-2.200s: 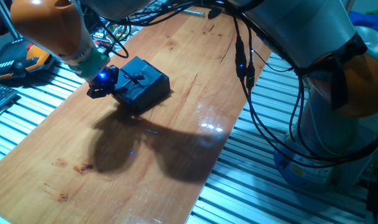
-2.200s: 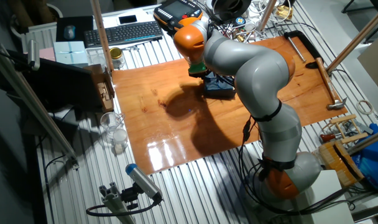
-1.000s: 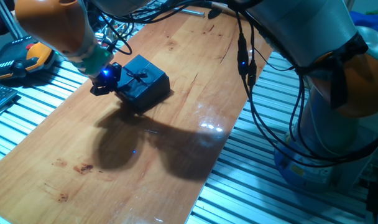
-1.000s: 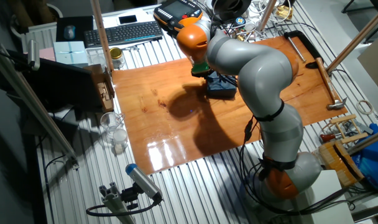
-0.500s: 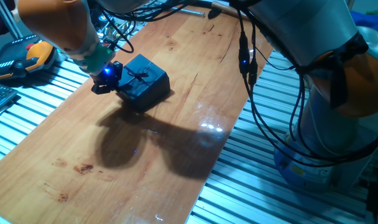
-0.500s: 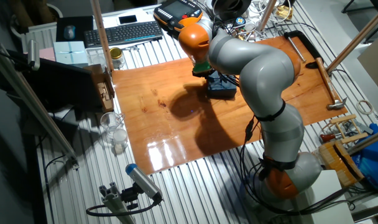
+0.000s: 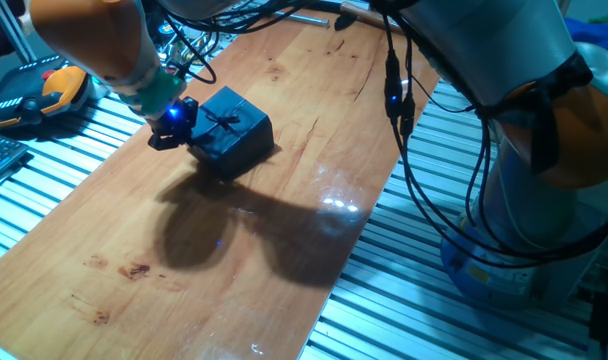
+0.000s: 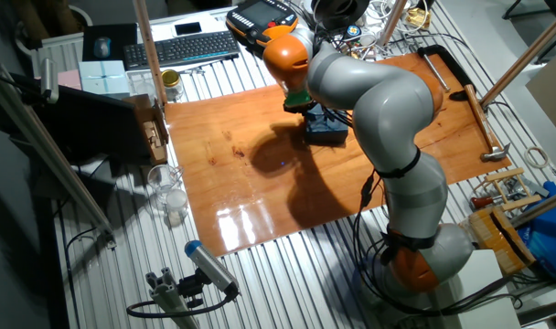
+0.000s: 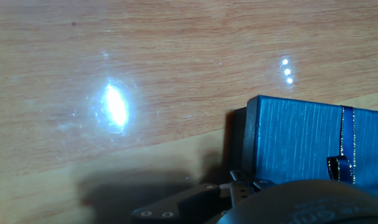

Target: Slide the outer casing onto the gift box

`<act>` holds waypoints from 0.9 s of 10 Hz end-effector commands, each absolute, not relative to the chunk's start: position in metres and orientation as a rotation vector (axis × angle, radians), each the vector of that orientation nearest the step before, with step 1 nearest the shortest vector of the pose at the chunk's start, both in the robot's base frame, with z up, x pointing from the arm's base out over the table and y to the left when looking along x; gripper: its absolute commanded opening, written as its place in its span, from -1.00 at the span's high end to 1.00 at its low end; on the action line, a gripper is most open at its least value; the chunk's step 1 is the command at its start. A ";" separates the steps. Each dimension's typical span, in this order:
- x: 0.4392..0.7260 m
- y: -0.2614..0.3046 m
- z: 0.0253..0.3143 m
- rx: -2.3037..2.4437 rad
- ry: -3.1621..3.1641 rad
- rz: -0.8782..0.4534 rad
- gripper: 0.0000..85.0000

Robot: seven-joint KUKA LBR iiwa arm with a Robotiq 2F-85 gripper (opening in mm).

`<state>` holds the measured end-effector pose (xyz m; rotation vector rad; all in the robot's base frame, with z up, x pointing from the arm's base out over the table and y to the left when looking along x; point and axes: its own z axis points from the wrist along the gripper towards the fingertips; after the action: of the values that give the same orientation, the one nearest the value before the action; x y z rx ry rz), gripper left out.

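Resting on the wooden tabletop [image 7: 284, 150], the outer casing [image 7: 229, 130] sits at roughly 10 o'clock from the board's centre in one fixed view, its dark navy top face showing a thin ribbon bow [image 7: 221, 119]. Gripper [image 7: 172, 128], w/ a blue light glowing on it, sits right at the casing's 9 o'clock edge; contact can't be confirmed, and jaw spacing can't be told from any view. The gift box isn't separately visible — only a thin dark edge shows under the casing's corner in the hand view, and whether that's the tray or shadow can't be told.

From the other fixed view, the casing [image 8: 326, 129] lies just below the arm's orange wrist section [image 8: 285, 57], towards 12 o'clock of the board [image 8: 260, 174], w/ the gripper [image 8: 298, 103] partly hidden by the wrist.

Hand view: casing [image 9: 313, 149] fills the 4 o'clock quarter, ribbon [image 9: 344, 143] running down its face, a bright light reflection [image 9: 114, 106] on the wood [image 9: 145, 37] at 9 o'clock. Dark gripper hardware [image 9: 239, 199] crowds the 6 o'clock edge, close against the casing's near corner.
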<state>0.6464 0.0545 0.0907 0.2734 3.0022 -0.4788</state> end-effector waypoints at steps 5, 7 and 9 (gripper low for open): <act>0.646 0.054 0.092 0.270 3.005 -0.470 1.00; 0.651 0.060 0.097 0.292 3.019 -0.455 1.00; 0.653 0.066 0.097 0.297 3.013 -0.468 1.00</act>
<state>0.6523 0.0659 0.0954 0.2984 3.0115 -0.4670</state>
